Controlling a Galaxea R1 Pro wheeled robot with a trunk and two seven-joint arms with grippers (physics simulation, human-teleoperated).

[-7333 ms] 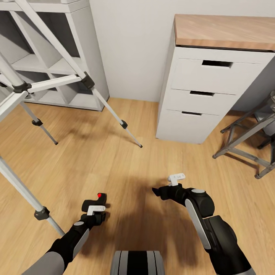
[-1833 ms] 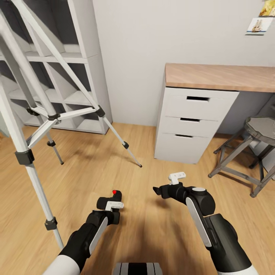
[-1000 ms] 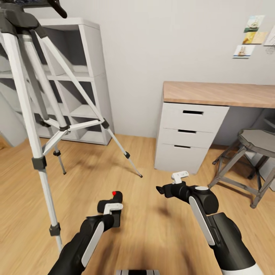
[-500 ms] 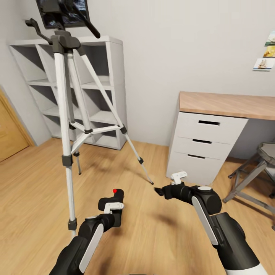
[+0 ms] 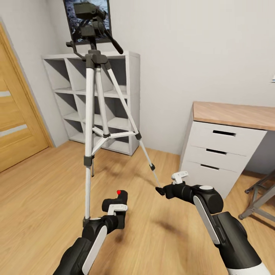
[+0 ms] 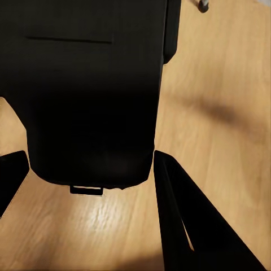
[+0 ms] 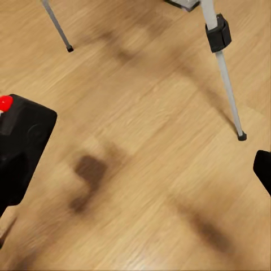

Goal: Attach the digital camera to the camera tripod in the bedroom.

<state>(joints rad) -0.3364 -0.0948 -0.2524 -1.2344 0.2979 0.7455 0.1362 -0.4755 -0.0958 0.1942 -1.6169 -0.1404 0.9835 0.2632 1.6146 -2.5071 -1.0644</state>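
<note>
Currently: digital camera [image 5: 115, 202], red button up, clamped in left hand [image 5: 113, 214], low and near the camera tripod [image 5: 93, 114]'s front leg. Tripod head stands well above. Right hand [image 5: 163, 189] empty; its opening cannot be told.

The camera tripod [image 5: 89, 126] has smooth silver metal legs with matt black plastic joints, standing on a lightly glossy wood-plank floor [image 5: 42, 191].

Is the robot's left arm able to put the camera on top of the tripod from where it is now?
Probably not yet. The left gripper holds the digital camera low near the floor, while the camera tripod head stands far above; nothing blocks the way.
</note>
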